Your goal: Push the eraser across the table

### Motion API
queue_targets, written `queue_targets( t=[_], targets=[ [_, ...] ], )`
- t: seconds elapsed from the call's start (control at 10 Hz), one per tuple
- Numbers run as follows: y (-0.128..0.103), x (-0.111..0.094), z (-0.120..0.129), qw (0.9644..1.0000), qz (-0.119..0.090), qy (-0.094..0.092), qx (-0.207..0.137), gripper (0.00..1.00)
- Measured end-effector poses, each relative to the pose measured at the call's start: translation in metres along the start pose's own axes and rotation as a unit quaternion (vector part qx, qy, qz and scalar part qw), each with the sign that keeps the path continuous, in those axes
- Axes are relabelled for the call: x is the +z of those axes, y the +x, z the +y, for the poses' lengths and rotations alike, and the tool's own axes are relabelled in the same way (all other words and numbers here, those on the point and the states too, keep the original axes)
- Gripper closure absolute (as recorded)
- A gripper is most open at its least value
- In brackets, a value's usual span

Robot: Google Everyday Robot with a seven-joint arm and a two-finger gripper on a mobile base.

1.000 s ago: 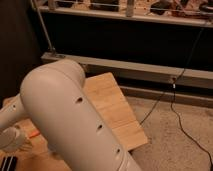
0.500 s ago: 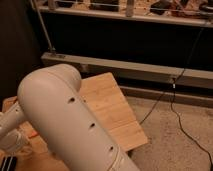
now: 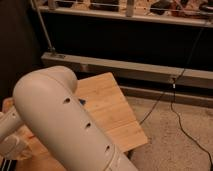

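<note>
The pale-wood plank table (image 3: 114,109) sits in the middle of the camera view, with its right and far edges showing. A thick white arm link (image 3: 59,119) with small dark holes fills the lower left and covers much of the tabletop. At the link's right edge a small dark blue bit (image 3: 81,101) peeks out on the wood; I cannot tell whether it is the eraser. My gripper is hidden behind the arm, somewhere over the covered left part of the table, and it is shut. More white arm parts (image 3: 11,136) show at the far left.
A grey metal rail (image 3: 145,71) runs along the dark wall behind the table. A black cable (image 3: 186,136) drops from the rail and trails over the speckled floor (image 3: 175,150) to the right. A shelf with objects (image 3: 125,9) runs along the top.
The big white arm link has shifted slightly left and down, uncovering a little more of the tabletop. The table has not moved.
</note>
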Motion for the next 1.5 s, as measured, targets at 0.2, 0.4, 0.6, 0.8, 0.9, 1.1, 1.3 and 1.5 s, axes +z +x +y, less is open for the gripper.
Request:
queue_targets(
  t=[0.2, 0.4, 0.6, 0.8, 0.9, 1.1, 1.3, 1.5],
  targets=[
    [0.004, -0.002, 0.008, 1.0000, 0.005, 0.000, -0.007, 1.00],
    [0.007, -0.004, 0.013, 0.9999, 0.007, -0.001, -0.015, 1.00],
    [0.008, -0.002, 0.016, 0.9997, 0.011, -0.002, -0.022, 1.00],
    [0.007, 0.000, 0.021, 0.9994, 0.012, 0.001, -0.031, 1.00],
    [0.004, 0.001, 0.026, 0.9990, 0.010, 0.003, -0.043, 1.00],
    [0.000, 0.003, 0.036, 0.9976, 0.007, 0.004, -0.069, 1.00],
    [-0.005, 0.005, 0.051, 0.9946, -0.001, 0.002, -0.103, 1.00],
    [-0.009, 0.008, 0.066, 0.9909, -0.004, 0.002, -0.135, 1.00]
  ],
)
